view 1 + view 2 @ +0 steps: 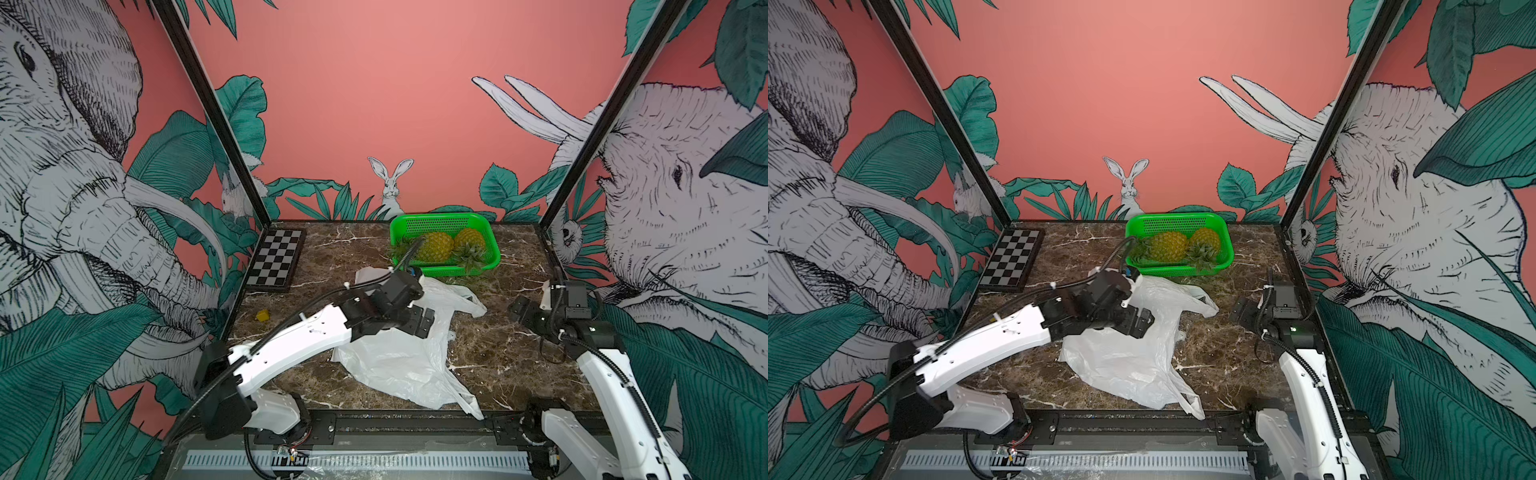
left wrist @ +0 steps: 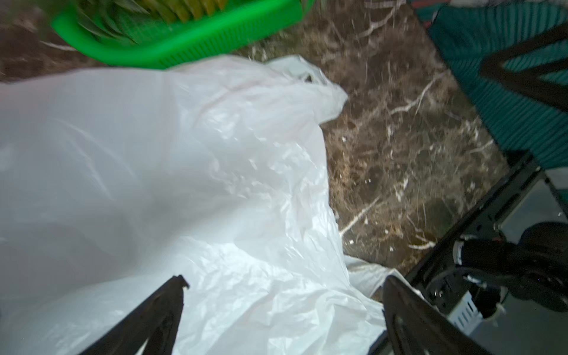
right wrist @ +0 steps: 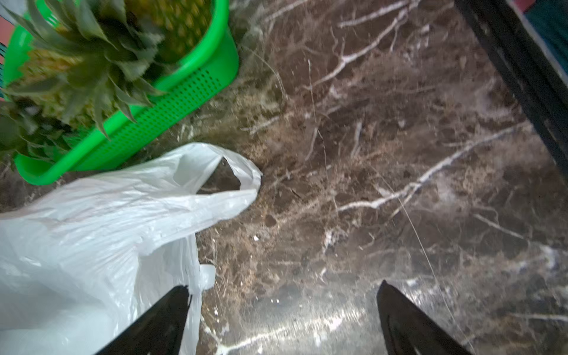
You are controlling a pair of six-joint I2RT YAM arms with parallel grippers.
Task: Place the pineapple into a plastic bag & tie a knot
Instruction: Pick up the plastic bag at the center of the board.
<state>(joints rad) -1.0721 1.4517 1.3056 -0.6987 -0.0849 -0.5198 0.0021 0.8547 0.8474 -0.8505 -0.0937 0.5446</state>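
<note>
Crumpled, empty plastic bag (image 1: 399,365) lies mid-tabletop (image 1: 498,353), pineapples (image 1: 434,247) in the far green basket (image 1: 444,217); left tool (image 1: 424,321) hovers over it and right tool (image 1: 519,311) waits beside, both wide open and empty, so opening the bag's mouth likely comes next.

My right gripper (image 3: 282,310) hangs with jaws spread wide, the brown marble table (image 3: 399,159) showing between them. One fingertip (image 3: 172,307) sits in front of the edge of the white plastic bag (image 3: 86,246). The bag's handle loop (image 3: 246,178) lies just beside the green basket (image 3: 190,92), which holds pineapples (image 3: 80,61).
</note>
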